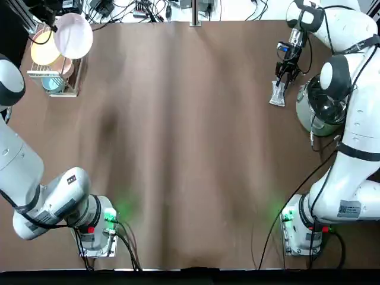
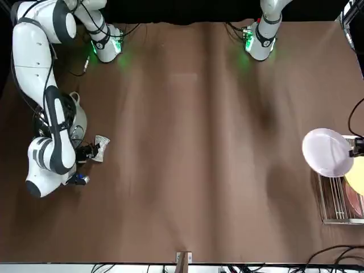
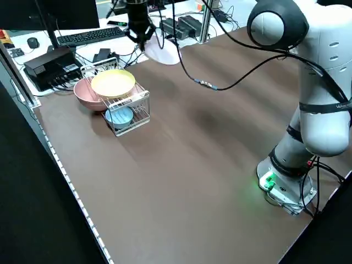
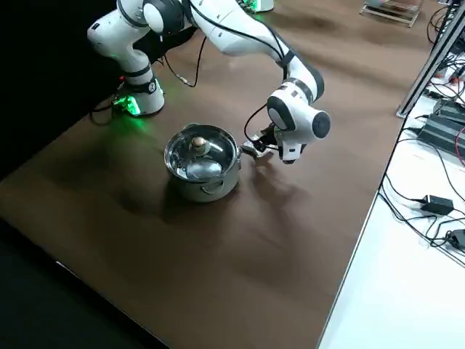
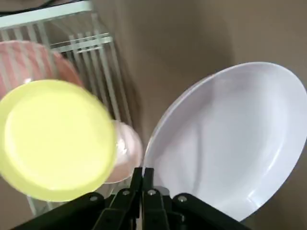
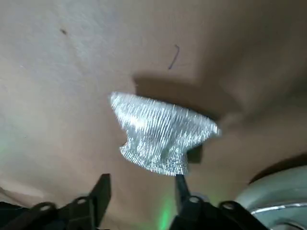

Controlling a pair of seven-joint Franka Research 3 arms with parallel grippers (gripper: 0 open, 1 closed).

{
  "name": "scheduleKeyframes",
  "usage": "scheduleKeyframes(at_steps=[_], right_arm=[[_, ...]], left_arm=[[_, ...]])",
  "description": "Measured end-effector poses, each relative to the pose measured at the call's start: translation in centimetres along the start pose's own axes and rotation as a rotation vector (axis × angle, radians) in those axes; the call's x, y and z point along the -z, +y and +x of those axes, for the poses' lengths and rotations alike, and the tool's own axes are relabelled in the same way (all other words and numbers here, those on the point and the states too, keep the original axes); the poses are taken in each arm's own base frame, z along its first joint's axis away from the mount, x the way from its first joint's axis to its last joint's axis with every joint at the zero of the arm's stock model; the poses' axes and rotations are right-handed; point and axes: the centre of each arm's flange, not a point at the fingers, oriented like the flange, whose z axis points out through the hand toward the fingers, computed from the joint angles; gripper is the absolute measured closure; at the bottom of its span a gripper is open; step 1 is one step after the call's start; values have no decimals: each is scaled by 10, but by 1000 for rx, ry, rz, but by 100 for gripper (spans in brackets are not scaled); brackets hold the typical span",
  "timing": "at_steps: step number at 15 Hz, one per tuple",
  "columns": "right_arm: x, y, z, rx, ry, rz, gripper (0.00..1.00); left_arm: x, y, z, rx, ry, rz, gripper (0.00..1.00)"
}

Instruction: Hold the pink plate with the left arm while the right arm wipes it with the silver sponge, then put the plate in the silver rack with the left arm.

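We hold the glossy pale pink round plate (image 5: 230, 139) by its rim in our left gripper (image 5: 142, 178), fingers pinching it, just beside the silver wire rack (image 1: 52, 78). Our right gripper (image 6: 140, 188) hovers over the silvery metallic sponge (image 6: 160, 132) on the brown table (image 1: 190, 148), fingers spread. We should lower squarely and close across its waist.
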Motion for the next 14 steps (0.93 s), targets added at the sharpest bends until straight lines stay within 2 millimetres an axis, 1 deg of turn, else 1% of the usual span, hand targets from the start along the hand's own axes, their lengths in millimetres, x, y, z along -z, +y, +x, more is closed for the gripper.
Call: scheduleKeyframes(at_steps=[1, 3, 4, 5, 7, 10, 12, 14], right_arm=[[8, -2, -2, 5, 16, -3, 33], [34, -8, -12, 17, 46, -30, 16], [51, -13, -25, 24, 44, -51, 7], [71, -19, -40, 31, 46, -69, 0], [119, -35, -74, 52, 101, -89, 0], [194, -58, -141, 82, 243, -119, 0], [237, -72, -195, 92, 342, -161, 0], [275, -86, -257, 96, 440, -225, 0]], left_arm=[[0, -12, -6, 20, 5, 6, 97], [0, -37, -21, 66, 6, 16, 97], [0, -50, -29, 92, 2, 22, 97], [-1, -64, -38, 122, -3, 32, 97], [1, -90, -53, 201, 17, 68, 97], [7, -119, -67, 307, 72, 127, 97], [7, -132, -77, 348, 72, 143, 97], [2, -144, -86, 386, 63, 149, 97]])
